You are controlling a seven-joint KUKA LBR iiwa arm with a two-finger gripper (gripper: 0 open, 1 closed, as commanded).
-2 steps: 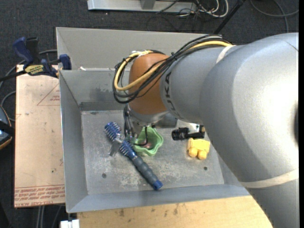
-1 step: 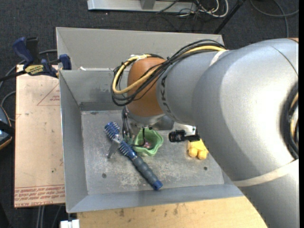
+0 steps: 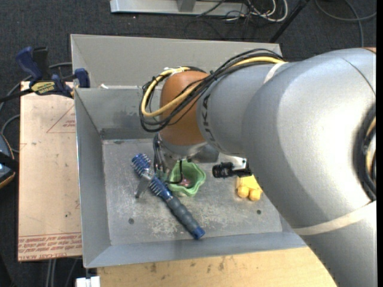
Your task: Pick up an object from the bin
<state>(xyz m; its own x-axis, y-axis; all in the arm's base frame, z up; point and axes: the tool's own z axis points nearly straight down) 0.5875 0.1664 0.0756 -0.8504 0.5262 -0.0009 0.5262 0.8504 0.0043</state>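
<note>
Bright, even light; the arm point(image 3: 311, 142) casts soft shadow into the bin point(image 3: 90, 160).

One brush point(image 3: 178, 213), one green cup point(image 3: 192, 178), one yellow toy point(image 3: 248, 188).

Stuff that's not mine to grab: a lumpy yellow toy point(image 3: 248, 187) on the right side of the bin point(image 3: 90, 160) floor, and tangled cables point(image 3: 257, 2) on the carpet point(image 3: 60, 11) beyond the far wall.
</note>
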